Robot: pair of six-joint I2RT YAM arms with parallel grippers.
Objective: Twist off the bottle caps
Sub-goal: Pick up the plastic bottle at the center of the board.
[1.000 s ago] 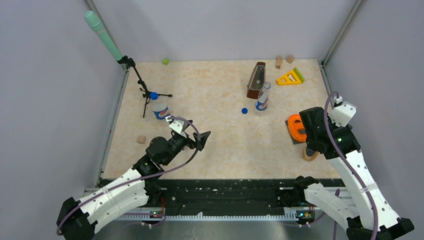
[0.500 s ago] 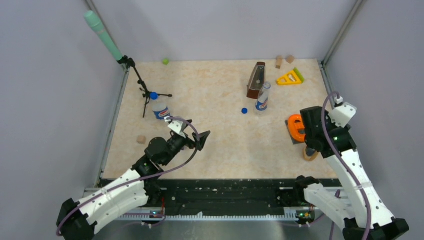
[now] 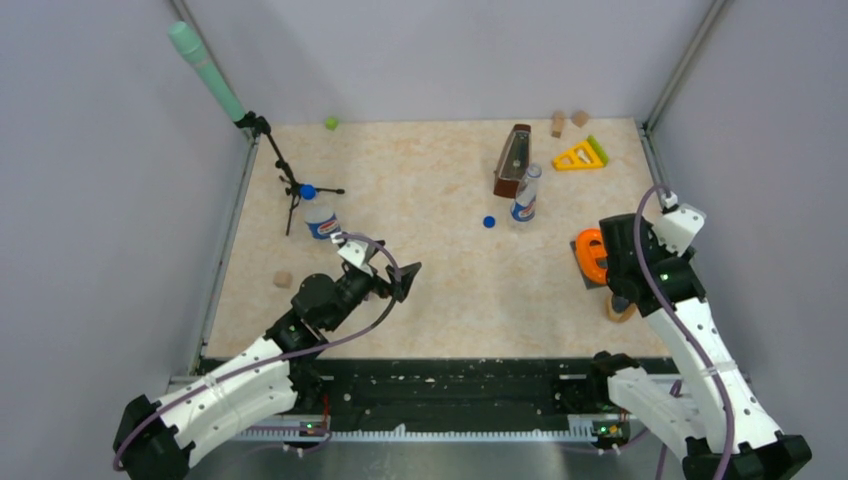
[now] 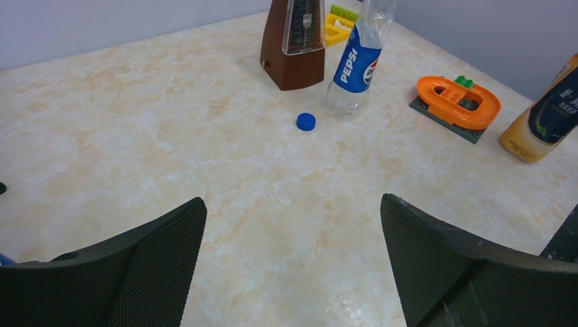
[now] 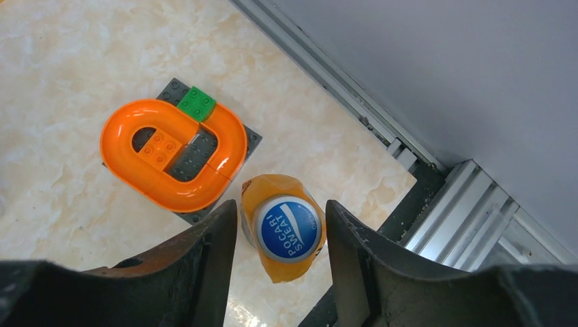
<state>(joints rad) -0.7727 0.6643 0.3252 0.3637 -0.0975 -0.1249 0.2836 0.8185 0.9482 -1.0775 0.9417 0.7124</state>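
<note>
My right tool (image 5: 281,225), unclenched, straddles the white-blue bottle cap (image 5: 288,228); I should centre, then squeeze squarely; left tool (image 4: 293,225) released.

The left arm (image 3: 240,380) stretched low and forward from its base. Its wrist was angled so that the left claw (image 4: 292,204) pointed ahead and a little downward, with the jaws spread fully wide. The right arm (image 3: 700,345) rose steeply and folded over at the elbow. The right claw (image 5: 281,208) aimed forward and down at a slant, jaws partway apart.
</note>
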